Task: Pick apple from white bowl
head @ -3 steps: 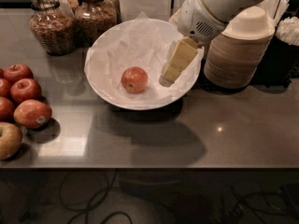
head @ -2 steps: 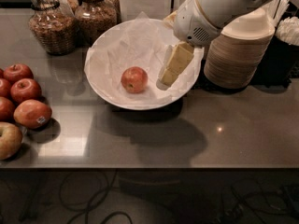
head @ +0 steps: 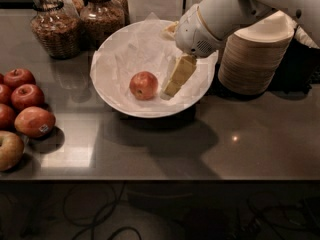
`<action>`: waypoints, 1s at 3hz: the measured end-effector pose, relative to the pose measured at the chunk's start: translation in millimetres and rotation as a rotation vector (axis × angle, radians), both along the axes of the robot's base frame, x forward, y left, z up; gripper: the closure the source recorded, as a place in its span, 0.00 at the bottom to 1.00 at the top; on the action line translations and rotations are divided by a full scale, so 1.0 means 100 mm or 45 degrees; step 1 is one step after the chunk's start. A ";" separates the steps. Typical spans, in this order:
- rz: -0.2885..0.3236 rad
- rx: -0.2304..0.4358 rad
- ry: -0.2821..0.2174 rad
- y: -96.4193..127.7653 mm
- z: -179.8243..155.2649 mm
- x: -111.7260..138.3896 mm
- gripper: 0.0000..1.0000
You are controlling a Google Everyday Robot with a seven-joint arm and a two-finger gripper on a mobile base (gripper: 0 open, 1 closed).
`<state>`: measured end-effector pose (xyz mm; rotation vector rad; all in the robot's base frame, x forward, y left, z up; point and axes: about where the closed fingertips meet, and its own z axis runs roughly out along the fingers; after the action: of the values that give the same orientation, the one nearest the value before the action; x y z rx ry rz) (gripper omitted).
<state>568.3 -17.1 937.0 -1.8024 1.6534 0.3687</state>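
The small reddish-orange apple (head: 143, 85) lies alone in the wide white bowl (head: 115, 96), which is lined with crinkled white paper and stands at the middle back of the counter. My gripper (head: 177, 77) reaches down into the bowl from the upper right. It is just to the right of the apple, with a small gap between them, and its tip is near the paper lining. The white arm housing (head: 210, 24) hangs over the bowl's right rim and hides part of it.
A tall stack of beige disposable bowls (head: 255, 54) stands right of the white bowl, under my arm. Two glass jars (head: 52, 26) stand at the back left. Several apples (head: 34, 121) lie on the counter's left edge, one with a white sticker, one pale yellowish (head: 9, 150).
My gripper has moved left and a little lower inside the bowl, closer to the apple. The apple and bowl have not moved.
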 end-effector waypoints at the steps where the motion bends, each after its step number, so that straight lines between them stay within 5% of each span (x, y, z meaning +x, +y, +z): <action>1: 0.034 0.004 0.014 0.08 -0.12 0.07 0.05; 3: 0.070 0.016 0.045 0.20 -0.35 0.25 0.09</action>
<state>593.7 3.1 902.4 -1.8446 1.6242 0.4365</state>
